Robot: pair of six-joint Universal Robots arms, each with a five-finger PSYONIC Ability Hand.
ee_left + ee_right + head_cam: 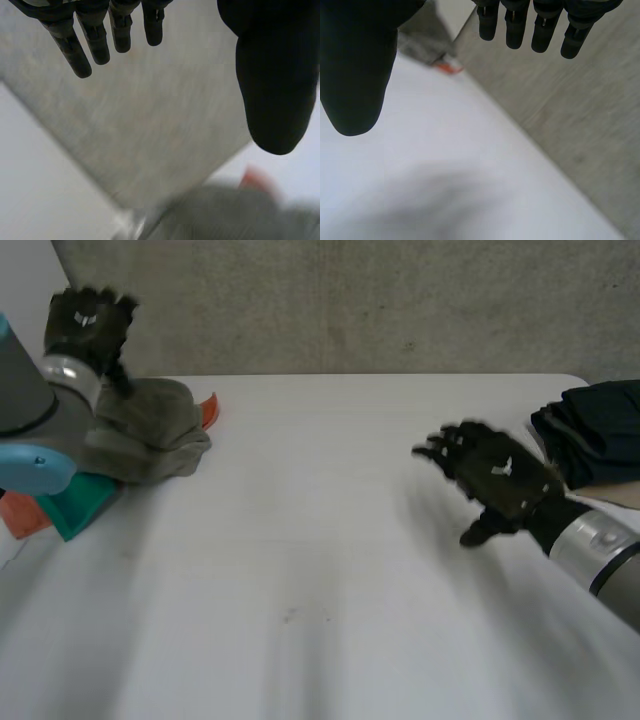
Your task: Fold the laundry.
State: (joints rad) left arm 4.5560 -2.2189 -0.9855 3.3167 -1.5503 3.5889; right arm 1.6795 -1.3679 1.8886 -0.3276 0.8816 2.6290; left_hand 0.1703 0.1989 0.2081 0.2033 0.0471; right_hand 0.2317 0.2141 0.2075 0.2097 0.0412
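A pile of laundry lies at the table's far left: a grey-olive cloth (150, 430) on top, a teal cloth (80, 502) and an orange one (22, 515) under it. My left hand (88, 322) hovers above the pile's back, fingers straight and spread, holding nothing. In the left wrist view its fingers (95, 37) point past the grey cloth (225, 215) toward the wall. My right hand (495, 478) hangs open over the table's right side, empty; its fingers (530, 25) are straight. A folded dark cloth (595, 430) lies at the table's right edge, beyond my right hand.
The white table (320, 580) stretches bare between the two hands. A grey wall (350, 300) runs along its far edge. An orange tip (209, 410) sticks out from behind the grey cloth.
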